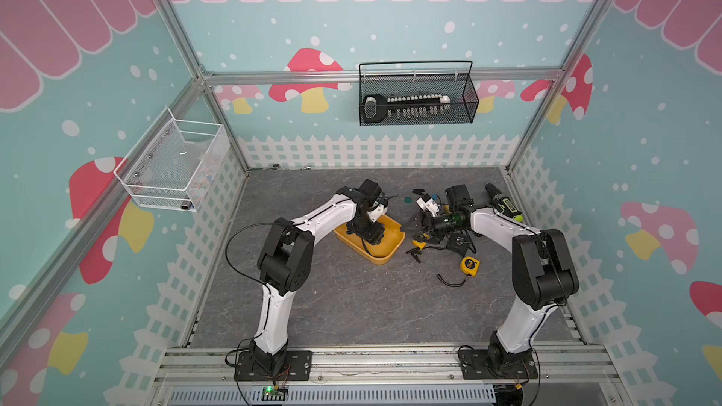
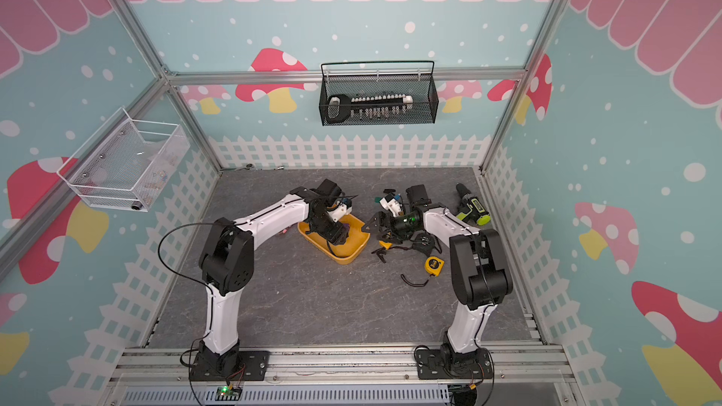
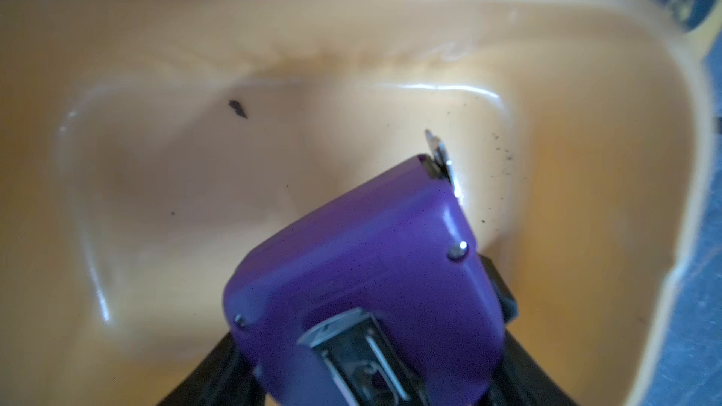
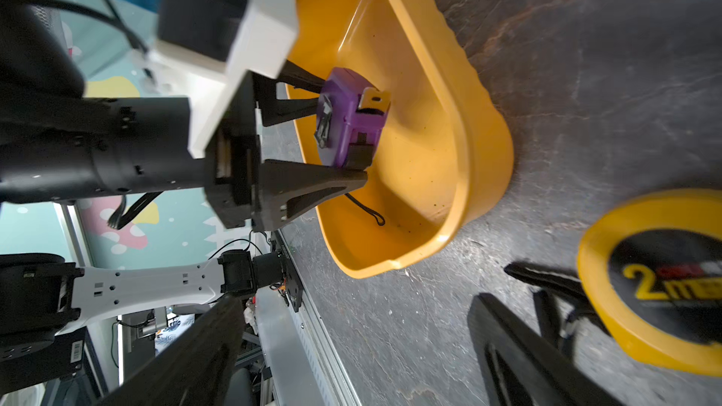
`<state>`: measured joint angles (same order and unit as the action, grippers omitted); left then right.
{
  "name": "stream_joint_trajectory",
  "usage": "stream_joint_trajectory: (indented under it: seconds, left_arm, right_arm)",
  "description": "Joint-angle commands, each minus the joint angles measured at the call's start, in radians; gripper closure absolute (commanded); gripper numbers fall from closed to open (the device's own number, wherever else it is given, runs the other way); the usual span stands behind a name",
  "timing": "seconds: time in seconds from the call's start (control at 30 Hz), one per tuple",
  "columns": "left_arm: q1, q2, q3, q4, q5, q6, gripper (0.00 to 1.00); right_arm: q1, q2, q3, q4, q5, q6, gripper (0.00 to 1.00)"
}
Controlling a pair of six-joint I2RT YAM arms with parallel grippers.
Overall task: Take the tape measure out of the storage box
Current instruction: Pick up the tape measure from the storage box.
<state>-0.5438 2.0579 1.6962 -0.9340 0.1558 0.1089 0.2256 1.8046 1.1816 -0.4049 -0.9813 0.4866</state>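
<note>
Down in the storage box (image 1: 386, 256), the shallow yellow-orange tub near the middle of the tabletop (image 1: 351, 298), sat the task's item: a purple tape measure (image 3: 367, 267), not yet out. The left claw (image 4: 343, 132) reached into the box from above w/ one black finger on each side of the purple case, pinching it. In the right wrist view the nearer finger pressed on the case by its black button. Whether the case rested on the box floor or hung just clear couldn't be told. Other contents of the box: a thin black cord loop (image 4: 369, 214) on the floor, plus a few dark specks.

The right claw (image 4: 363, 294) hung low just beside the box, outside it, fingers spread wide & holding nothing. A round yellow tape (image 4: 656, 279) w/ a black face lay on the tabletop next to one of its fingers. A 2nd yellow tape measure (image 1: 470, 266) w/ a black strap lay nearer the right arm's base, and a green-black drill (image 1: 506, 205) lay further back.

On the back wall, the black wire basket (image 1: 467, 109) held a long black-handled rack of pale bits (image 1: 414, 105). The white mesh basket (image 1: 156, 167) on the left wall held small items, too small to tell.
</note>
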Motion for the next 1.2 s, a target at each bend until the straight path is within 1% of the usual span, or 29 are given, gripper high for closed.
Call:
stream_joint_trajectory:
  seconds: [0.0, 0.27, 0.47, 0.57, 0.63, 0.83, 0.87, 0.93, 0.97, 1.03, 1.07, 1.1, 1.17]
  left_arm:
    - [0.004, -0.089, -0.004, 0.040, 0.054, 0.006, 0.45]
    - [0.001, -0.189, -0.014, 0.046, 0.128, 0.005, 0.45]
    - [-0.014, -0.229, -0.027, 0.046, 0.154, 0.006, 0.44]
    - [-0.022, -0.232, -0.027, 0.046, 0.160, 0.008, 0.44]
    - [-0.026, -0.230, -0.022, 0.045, 0.167, 0.009, 0.44]
    - [-0.043, -0.213, -0.003, 0.046, 0.146, 0.012, 0.42]
    - [-0.045, -0.210, 0.001, 0.046, 0.145, 0.012, 0.42]
    - [-0.048, -0.205, 0.009, 0.046, 0.144, 0.013, 0.39]
    - [-0.050, -0.202, 0.013, 0.046, 0.141, 0.013, 0.39]
    - [-0.052, -0.199, 0.019, 0.047, 0.127, 0.012, 0.37]
    - [-0.052, -0.199, 0.020, 0.047, 0.116, 0.009, 0.34]
    - [-0.053, -0.200, 0.019, 0.046, 0.109, 0.009, 0.31]
    - [-0.052, -0.207, 0.016, 0.046, 0.084, 0.005, 0.22]
  right_arm:
    - [0.013, 0.020, 0.024, 0.080, -0.035, 0.072, 0.05]
    - [0.046, 0.062, 0.057, 0.213, -0.066, 0.217, 0.05]
    - [0.064, 0.056, 0.022, 0.429, -0.085, 0.384, 0.05]
    - [0.076, 0.049, 0.022, 0.454, -0.085, 0.403, 0.06]
    - [0.082, 0.053, 0.025, 0.453, -0.085, 0.409, 0.08]
    - [0.106, 0.059, 0.016, 0.522, -0.085, 0.469, 0.17]
    - [0.112, 0.058, 0.018, 0.524, -0.085, 0.472, 0.20]
    - [0.122, 0.062, 0.021, 0.530, -0.085, 0.479, 0.29]
    - [0.125, 0.062, 0.020, 0.534, -0.085, 0.484, 0.36]
    - [0.127, 0.059, 0.013, 0.548, -0.085, 0.497, 0.56]
    - [0.127, 0.055, 0.008, 0.556, -0.085, 0.504, 0.66]
    - [0.127, 0.052, 0.006, 0.557, -0.082, 0.506, 0.72]
    - [0.125, 0.046, 0.004, 0.553, -0.073, 0.507, 0.82]
